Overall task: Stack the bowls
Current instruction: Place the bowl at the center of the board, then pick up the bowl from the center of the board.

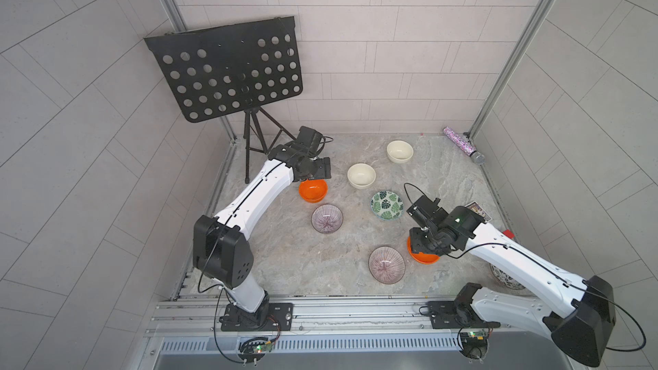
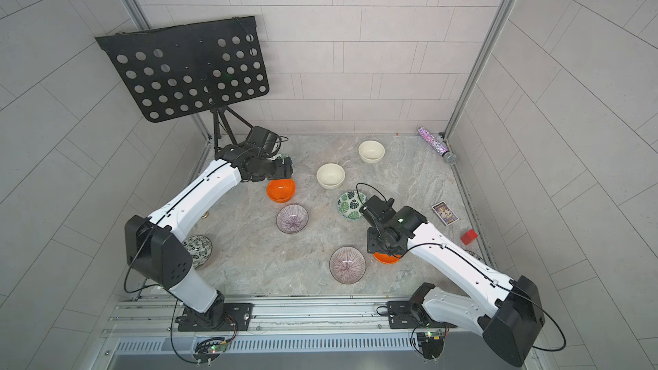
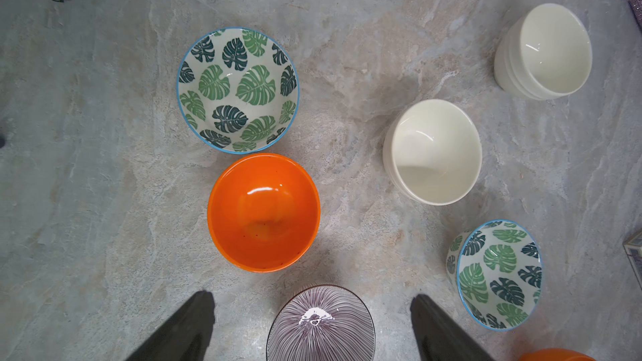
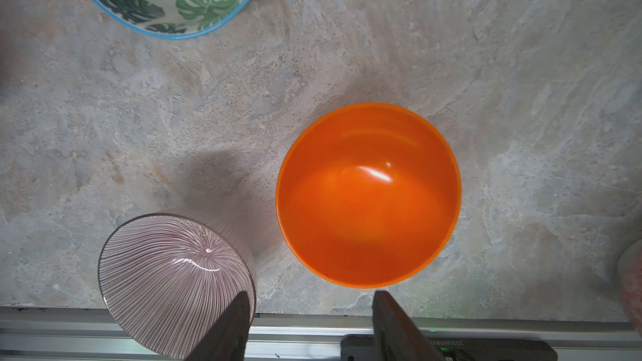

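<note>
Bowls (image 1: pixel 387 204) upright, scattered over table (image 1: pixel 448 179). Orange bowl (image 3: pixel 264 213) under left gripper (image 3: pixel 311 295), fingers spread wide, empty; leaf bowl (image 3: pixel 238 90) just beside it. Second orange bowl (image 4: pixel 368 196) just ahead of right gripper (image 4: pixel 312 292), fingers parted, holding nothing. Cream pair (image 1: pixel 361 176) toward back wall; purple pair (image 1: pixel 327 218) between arms. Music stand (image 1: pixel 228 72) at far left corner.

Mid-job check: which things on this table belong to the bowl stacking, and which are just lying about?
Job:
orange bowls
cream bowls
leaf bowls
striped bowls
dark-patterned bowls

Lying about:
music stand
glitter tube
card box
red block
</note>
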### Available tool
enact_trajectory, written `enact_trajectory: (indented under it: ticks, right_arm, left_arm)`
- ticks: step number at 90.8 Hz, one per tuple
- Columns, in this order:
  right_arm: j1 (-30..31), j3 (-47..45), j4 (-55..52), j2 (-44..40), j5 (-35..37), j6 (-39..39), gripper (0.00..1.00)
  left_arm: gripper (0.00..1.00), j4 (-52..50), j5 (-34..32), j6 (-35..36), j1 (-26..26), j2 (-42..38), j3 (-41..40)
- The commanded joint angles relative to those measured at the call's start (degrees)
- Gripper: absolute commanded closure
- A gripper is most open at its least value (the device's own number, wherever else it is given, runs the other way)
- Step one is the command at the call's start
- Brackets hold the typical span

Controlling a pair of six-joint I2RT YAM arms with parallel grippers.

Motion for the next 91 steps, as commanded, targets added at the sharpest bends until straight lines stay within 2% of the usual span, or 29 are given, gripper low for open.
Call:
enact_trajectory:
  ticks: [1, 30, 47, 63, 71, 84, 91]
  right_arm:
    - [0.4, -0.4, 5.0, 2.1, 2.2, 1.7, 0.41]
    - [0.4, -1.8, 11.1, 9.9, 2.7, -0.3, 0.51]
    - [0.3, -4.2, 13.8, 11.3, 2.3, 0.2, 0.57]
    - [0.3, -5.3, 14.5, 11.9, 2.2, 0.1, 0.71]
    - [0.4, -5.1, 13.8, 11.5, 3.4, -0.3, 0.75]
    - [0.2, -5.4, 13.1, 11.6, 4.6, -1.1, 0.9]
    - [0.2, -5.7, 13.1, 11.8, 5.1, -1.4, 0.93]
  left_arm:
    - [0.11, -2.3, -0.2, 1.3, 0.5, 1.4, 1.5]
    - [0.11, -2.1, -0.1, 1.3, 1.8, 1.1, 0.4]
    - [0.11, -2.1, 0.2, 1.3, 2.6, 1.2, 0.3]
    - [0.12, -2.0, 0.5, 1.2, 3.0, 1.2, 0.3]
    - [0.12, -1.7, 0.7, 1.1, 3.1, 1.2, 0.3]
    - [0.12, -1.6, 1.3, 0.8, 3.6, 1.2, 0.4]
    - [0.12, -1.6, 1.6, 0.8, 3.7, 1.3, 0.5]
